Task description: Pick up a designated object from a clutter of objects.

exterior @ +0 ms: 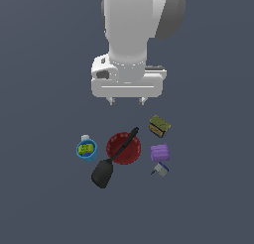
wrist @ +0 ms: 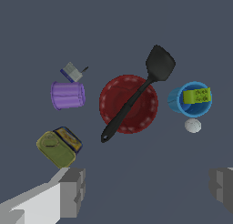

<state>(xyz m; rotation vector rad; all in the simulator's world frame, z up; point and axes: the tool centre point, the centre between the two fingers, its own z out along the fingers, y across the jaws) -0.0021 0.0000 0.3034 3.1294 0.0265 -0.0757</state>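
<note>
The black spatula lies slantwise across the red bowl, its thin handle over the bowl and its broad blade resting past the rim. Around them sit a blue cup with green inside, a purple cup on its side, an olive-yellow box and a tiny grey-blue piece. My gripper hangs open well above the clutter, nothing between its fingers.
A small pale ball lies beside the blue cup. The items rest on a plain dark grey floor. The white arm body fills the upper middle of the exterior view.
</note>
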